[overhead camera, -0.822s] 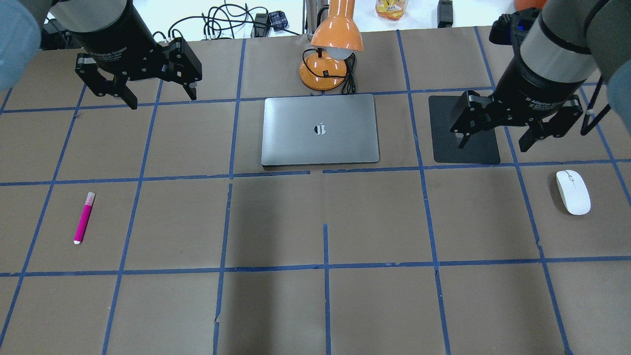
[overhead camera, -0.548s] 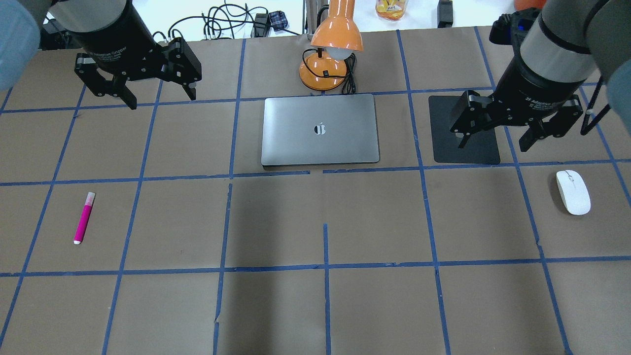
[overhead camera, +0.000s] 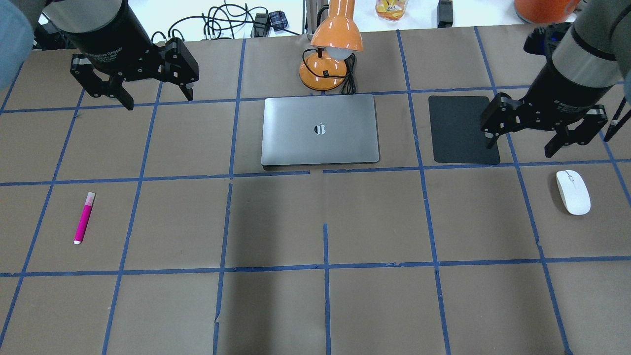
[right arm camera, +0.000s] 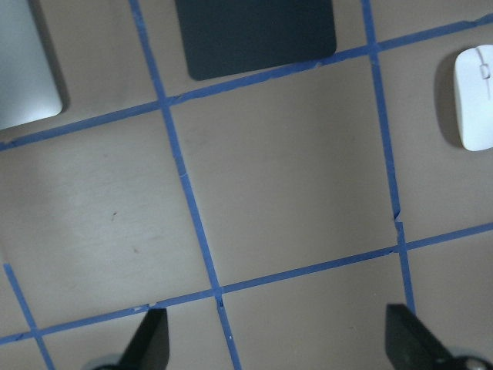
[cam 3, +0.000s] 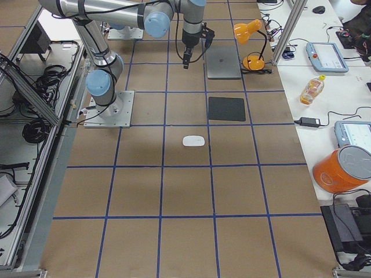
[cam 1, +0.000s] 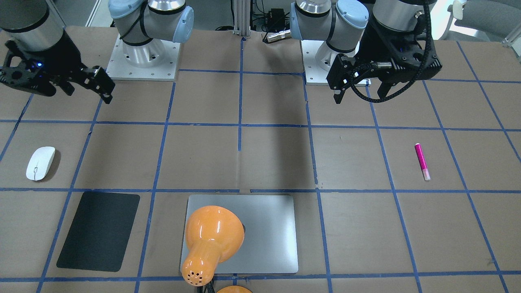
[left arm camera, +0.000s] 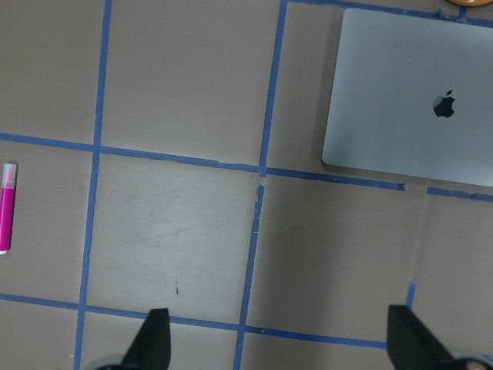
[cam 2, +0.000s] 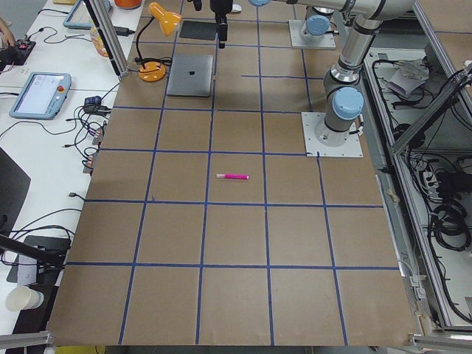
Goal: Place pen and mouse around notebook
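Observation:
The closed silver-grey notebook (overhead camera: pixel 320 148) lies at the table's far centre. The pink pen (overhead camera: pixel 84 217) lies alone on the left, also at the left edge of the left wrist view (left arm camera: pixel 7 208). The white mouse (overhead camera: pixel 573 192) rests on the right, at the right edge of the right wrist view (right arm camera: pixel 477 96). My left gripper (overhead camera: pixel 159 100) hovers open and empty at the far left, well beyond the pen. My right gripper (overhead camera: pixel 518 149) hangs open and empty above the black mat's right edge, left of and beyond the mouse.
A thin black mat (overhead camera: pixel 458 129) lies right of the notebook. An orange desk lamp (overhead camera: pixel 335 44) stands just behind the notebook, its shade leaning over it (cam 1: pixel 211 240). Cables, a bottle and an orange container sit beyond the table's far edge. Blue tape lines grid the brown surface.
My right gripper has moved to the right, off most of the black mat and closer to the mouse. My left gripper has barely moved. Pen, mouse and notebook have not moved.

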You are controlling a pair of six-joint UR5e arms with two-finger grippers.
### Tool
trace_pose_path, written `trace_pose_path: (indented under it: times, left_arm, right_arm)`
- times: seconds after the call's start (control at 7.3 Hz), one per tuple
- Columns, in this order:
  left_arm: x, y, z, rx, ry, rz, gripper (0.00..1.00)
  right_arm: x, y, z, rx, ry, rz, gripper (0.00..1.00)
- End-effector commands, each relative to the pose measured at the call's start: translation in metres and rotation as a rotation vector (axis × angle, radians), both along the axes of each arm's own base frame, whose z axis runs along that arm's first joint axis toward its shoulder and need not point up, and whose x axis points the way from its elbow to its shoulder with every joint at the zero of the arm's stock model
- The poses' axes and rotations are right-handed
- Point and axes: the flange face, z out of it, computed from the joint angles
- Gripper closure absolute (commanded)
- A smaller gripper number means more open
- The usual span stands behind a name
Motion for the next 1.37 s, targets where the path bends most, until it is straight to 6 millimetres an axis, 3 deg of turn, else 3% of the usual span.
trace_pose_path:
  times: [0.0, 0.14, 0.27, 0.41, 0.55, 0.68, 0.96, 1.23]
  left_arm:
    - [0.003, 0.006, 0.002, 0.001, 0.000, 0.000, 0.00]
    - [0.006, 0.007, 0.002, 0.001, -0.001, -0.004, 0.00]
    - [0.018, 0.007, 0.002, 0.002, -0.001, 0.016, 0.00]
    - [0.040, 0.005, 0.003, 0.010, -0.002, 0.002, 0.00]
    - [0.075, 0.001, -0.002, 0.039, -0.003, -0.053, 0.00]
    - [0.124, -0.004, -0.012, 0.055, 0.000, -0.109, 0.00]
    - [0.213, -0.012, -0.039, 0.087, 0.016, -0.185, 0.00]
    - [0.293, 0.004, -0.100, 0.153, 0.068, -0.125, 0.00]
  right_arm:
    - [-0.069, -0.020, -0.054, -0.005, 0.019, 0.004, 0.00]
    - [-0.099, -0.028, -0.078, -0.012, 0.037, 0.024, 0.00]
    - [-0.119, -0.030, -0.084, -0.022, 0.045, 0.103, 0.00]
    - [-0.148, -0.030, -0.113, 0.021, 0.010, 0.075, 0.00]
    - [-0.187, -0.033, -0.131, -0.005, 0.023, 0.117, 0.00]
    - [-0.207, -0.034, -0.137, -0.032, 0.029, 0.167, 0.00]
    - [-0.218, -0.038, -0.165, -0.007, 0.009, 0.178, 0.00]
    - [-0.238, -0.045, -0.189, -0.014, 0.025, 0.211, 0.00]
